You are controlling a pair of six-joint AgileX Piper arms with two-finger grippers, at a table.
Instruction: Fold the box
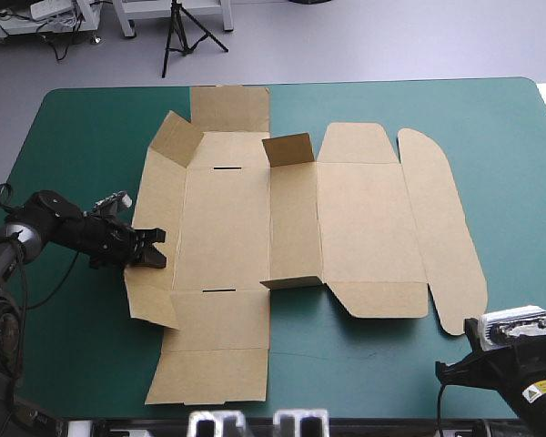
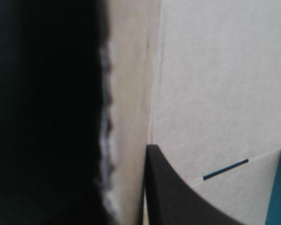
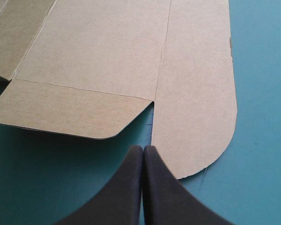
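The brown box (image 1: 346,218) lies opened out mid-table on the teal-green cover (image 1: 82,127). It is mostly flat, but a small flap (image 1: 289,150) at its far side stands upright. My left gripper (image 1: 153,249) is clamped on the box's left edge, with the board between the black fingers. My right gripper (image 3: 143,149) is at the near right, closed on nothing, just beside the rounded lid flap (image 3: 196,103).

Brown box (image 1: 291,237) mostly flat on teal-green cover (image 1: 73,127); 1 flap (image 1: 289,150) upright; left gripper (image 1: 155,248) seemingly pinching left edge.
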